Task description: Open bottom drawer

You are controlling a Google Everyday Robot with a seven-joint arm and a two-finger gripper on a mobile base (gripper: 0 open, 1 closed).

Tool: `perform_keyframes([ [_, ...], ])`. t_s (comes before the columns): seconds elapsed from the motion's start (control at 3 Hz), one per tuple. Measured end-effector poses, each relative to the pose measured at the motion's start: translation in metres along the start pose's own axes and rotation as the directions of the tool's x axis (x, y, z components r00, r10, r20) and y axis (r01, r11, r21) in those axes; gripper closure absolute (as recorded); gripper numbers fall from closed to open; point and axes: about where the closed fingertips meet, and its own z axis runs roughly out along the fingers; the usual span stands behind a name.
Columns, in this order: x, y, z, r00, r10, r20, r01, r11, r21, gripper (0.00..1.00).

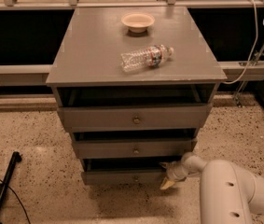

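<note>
The grey cabinet (136, 55) has three drawers. The bottom drawer (122, 176) is the narrowest front, lowest down, with a small round knob (135, 177). It stands slightly pulled out with a dark gap above it. My gripper (165, 175) is at the drawer's right end, with the white arm (229, 190) reaching in from the lower right. One pale fingertip (166, 185) points down below the drawer's right corner.
The top drawer (134, 118) and middle drawer (134, 148) stand a little out too. A plastic water bottle (146, 58) lies on the cabinet top, behind it a beige bowl (137, 21). A black pole (3, 190) lies on the speckled floor at the left. Cables (255, 41) hang at the right.
</note>
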Motion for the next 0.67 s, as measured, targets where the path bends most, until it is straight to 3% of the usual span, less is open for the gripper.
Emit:
perform_keyframes([
  [0.33,0.0071,-0.0006,0.0040,1.000,0.007,-0.013,-0.008,0.9999,-0.007,0.39],
  [0.67,0.0053,0.0009,0.0028,1.000,0.003,-0.010,-0.003,1.0000,-0.008,0.39],
])
